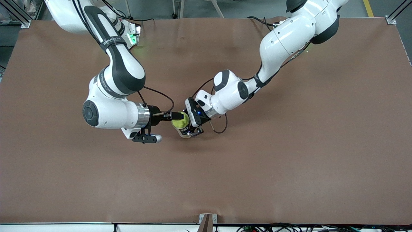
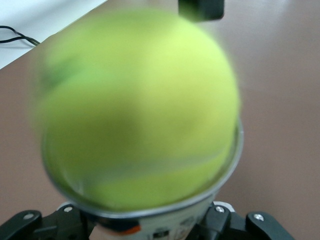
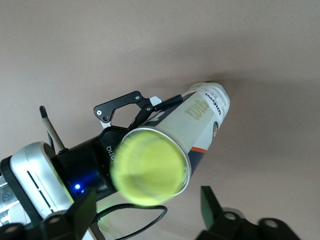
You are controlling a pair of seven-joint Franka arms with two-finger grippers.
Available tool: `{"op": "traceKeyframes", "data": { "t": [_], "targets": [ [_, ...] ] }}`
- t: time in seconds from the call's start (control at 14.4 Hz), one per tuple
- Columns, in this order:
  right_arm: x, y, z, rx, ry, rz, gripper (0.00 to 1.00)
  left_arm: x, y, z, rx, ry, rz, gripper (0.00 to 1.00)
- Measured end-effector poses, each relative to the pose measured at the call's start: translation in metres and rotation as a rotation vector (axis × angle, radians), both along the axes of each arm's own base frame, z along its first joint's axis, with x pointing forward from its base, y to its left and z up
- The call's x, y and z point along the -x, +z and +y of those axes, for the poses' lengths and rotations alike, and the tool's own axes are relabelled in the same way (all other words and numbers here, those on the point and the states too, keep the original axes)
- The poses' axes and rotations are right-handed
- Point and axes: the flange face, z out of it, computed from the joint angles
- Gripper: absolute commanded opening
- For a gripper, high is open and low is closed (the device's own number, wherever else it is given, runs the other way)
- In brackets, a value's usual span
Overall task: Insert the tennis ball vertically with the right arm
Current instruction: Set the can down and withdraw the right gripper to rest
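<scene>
Front view, centre of frame: the tennis ball (image 1: 180, 121) is seen at the mouth of the can (image 1: 184, 130), which is clamped by the left gripper (image 1: 192, 128); the right gripper (image 1: 177, 116) is over it. Left wrist view: the ball fills the rim, not yet sunk. Right wrist view: fingers (image 3: 80, 210) are spread wide, nothing held; the ball appears released, and seating is judged unfinished.

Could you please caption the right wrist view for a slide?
Tennis ball at the can mouth, can held by left gripper; right gripper open.
</scene>
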Motion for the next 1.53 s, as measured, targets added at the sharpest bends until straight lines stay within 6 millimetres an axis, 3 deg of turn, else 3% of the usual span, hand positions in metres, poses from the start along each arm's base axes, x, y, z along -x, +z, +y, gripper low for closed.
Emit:
{"op": "traceKeyframes", "data": {
  "t": [0.42,0.56,0.76,0.83,0.97,1.25,1.53],
  "targets": [
    [-0.002,0.001,-0.004,0.005,-0.016,0.002,1.00,0.000,0.000,0.000,0.000,0.001,0.000,0.77],
    [-0.010,0.005,-0.020,0.018,-0.038,-0.005,1.00,0.000,0.000,0.000,0.000,0.001,-0.001,0.80],
    [-0.032,0.030,-0.092,0.115,-0.068,-0.012,1.00,0.001,-0.001,0.000,-0.001,0.000,0.000,0.89],
    [-0.037,0.044,-0.123,0.170,-0.073,-0.018,1.00,0.002,-0.002,0.001,-0.004,-0.001,0.002,1.00],
    [-0.040,0.076,-0.174,0.281,-0.075,-0.031,1.00,0.006,-0.014,0.004,-0.023,-0.008,0.017,1.00],
    [-0.032,0.128,-0.224,0.432,-0.088,-0.100,1.00,0.005,-0.032,0.020,-0.054,-0.030,0.082,1.00],
    [-0.028,0.152,-0.287,0.436,-0.105,-0.131,1.00,-0.005,-0.032,0.041,-0.077,-0.065,0.153,1.00]
  ]
}}
